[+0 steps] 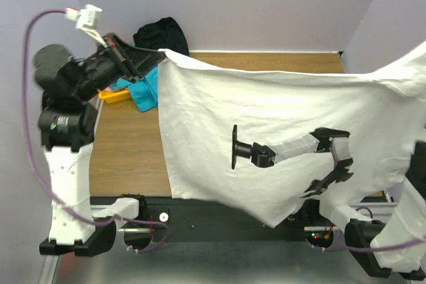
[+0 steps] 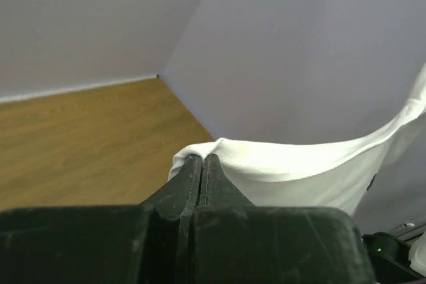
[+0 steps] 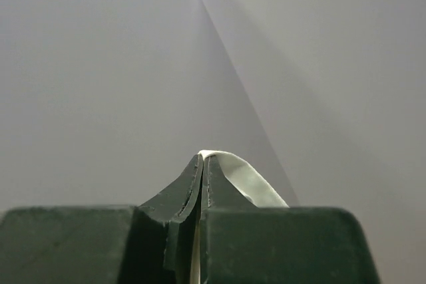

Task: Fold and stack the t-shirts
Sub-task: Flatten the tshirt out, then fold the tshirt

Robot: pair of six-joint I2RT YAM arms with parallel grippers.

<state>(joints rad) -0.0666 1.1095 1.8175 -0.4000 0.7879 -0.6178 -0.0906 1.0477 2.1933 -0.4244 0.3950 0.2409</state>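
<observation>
A white t-shirt (image 1: 266,118) with a black and grey print (image 1: 279,154) hangs spread wide above the table, stretched between my two grippers. My left gripper (image 1: 157,55) is shut on its upper left corner; in the left wrist view the jaws (image 2: 202,157) pinch the white cloth (image 2: 299,171), which runs off to the right. My right gripper (image 3: 205,156) is shut on a fold of the white cloth (image 3: 246,181). In the top view its tips lie past the right edge, where the shirt rises. The shirt's lower edge hangs over the table's near edge.
A teal t-shirt (image 1: 146,92) lies partly in a yellow bin (image 1: 113,96) at the back left, under my left arm. A black t-shirt (image 1: 162,34) is bunched in the back corner. The wooden table (image 1: 126,144) shows to the left of the hanging shirt. Grey walls close the back and sides.
</observation>
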